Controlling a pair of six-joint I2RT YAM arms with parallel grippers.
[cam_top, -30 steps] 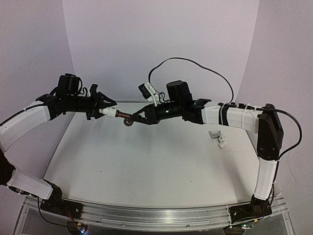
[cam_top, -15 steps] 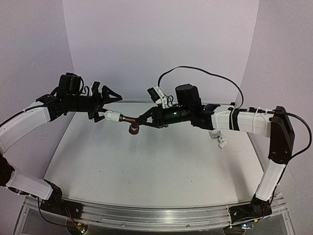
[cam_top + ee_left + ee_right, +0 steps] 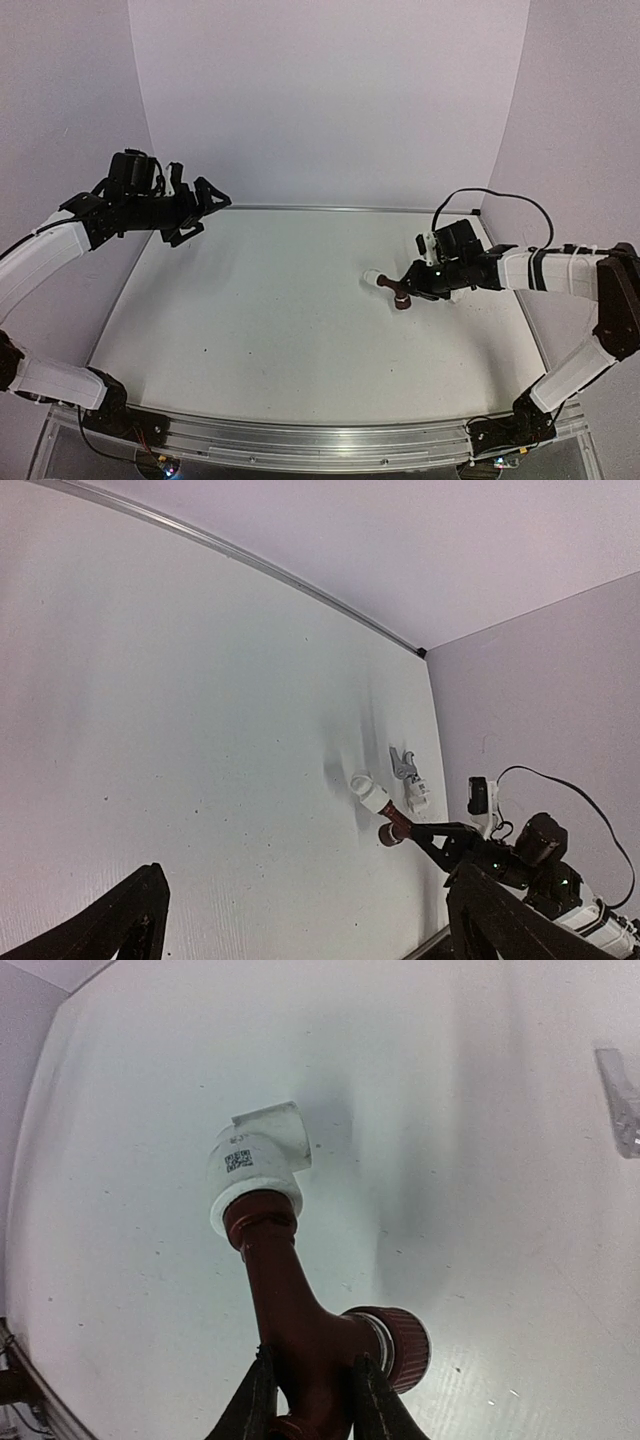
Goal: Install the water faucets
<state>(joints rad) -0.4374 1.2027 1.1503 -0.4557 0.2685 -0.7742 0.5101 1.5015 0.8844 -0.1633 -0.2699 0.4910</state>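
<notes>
Brown faucet (image 3: 290,1300) first: the right hand (image 3: 310,1385) pinches it by the lower body, fingers (image 3: 250,1405) closed tight on either side, and its threaded end sits inside a white elbow fitting (image 3: 258,1165). The pair hangs low over the right part of the counter (image 3: 260,340), with the fitting pointing toward the middle. Whether the round knob (image 3: 398,1345) touches the surface I cannot tell. The chrome faucet (image 3: 402,764) lies near, toward the right wall, just beside a second white fitting (image 3: 418,793). The left hand (image 3: 200,205) is raised at the far left, jaws spread wide, holding nothing.

This looks like the setting-down of the joined piece. To do it well, lower it until knob and fitting both bear on the counter before the fingers part, since a curved body with a knob on one side is likely to roll or tip if dropped. Open slowly and draw back along the faucet's line so the fingers do not drag it. Stay clear of the chrome faucet, which probably needs its own fitting next
</notes>
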